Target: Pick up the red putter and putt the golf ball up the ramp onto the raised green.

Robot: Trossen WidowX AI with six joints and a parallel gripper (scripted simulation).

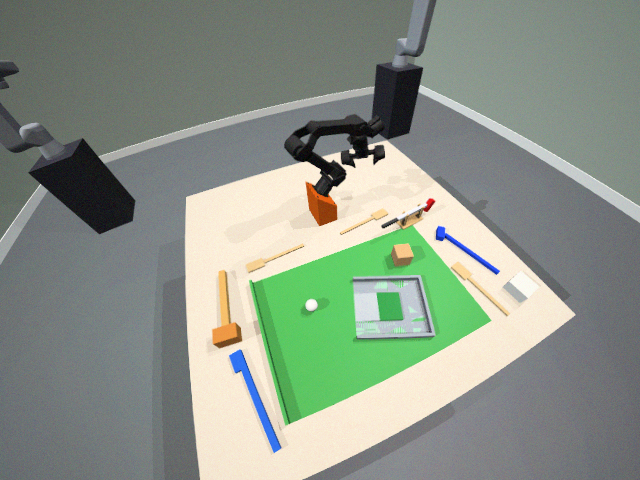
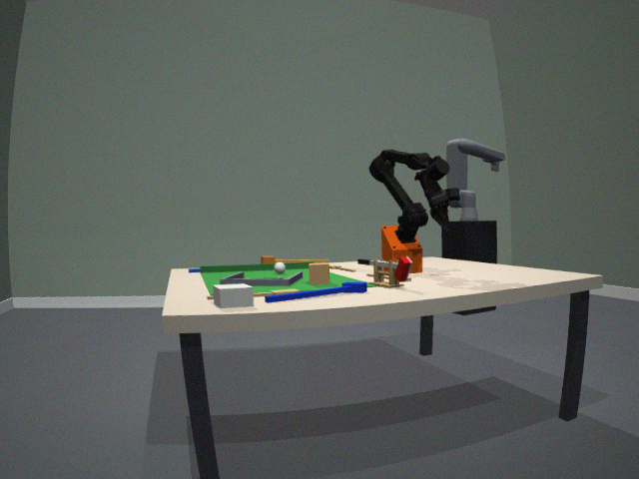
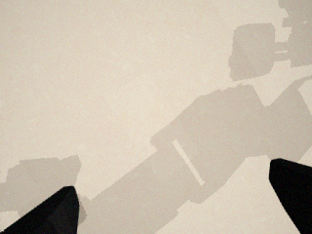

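On the left of the top view, an orange mallet (image 1: 225, 322) and a blue stick (image 1: 254, 397) lie on the counter (image 1: 217, 217) beside the green mat (image 1: 330, 341). The golf ball (image 1: 310, 304) sits on the mat left of centre, well apart from the raised green (image 1: 390, 306) in its grey frame at mid-picture.

Further right and up, my claw (image 1: 362, 156) hangs in the air above the bare counter, jaws spread wide with nothing between them; in the wrist view only my two dark fingertips and my own shadow show.

The red putter (image 1: 409, 213) rests on a small wooden stand to the lower right of my claw in the top view. Its long axis runs diagonally, dark grip toward the lower left and red head toward the upper right. I judge that my next move is down and to the right in that view, turning my jaws across the shaft so they close on the grip.
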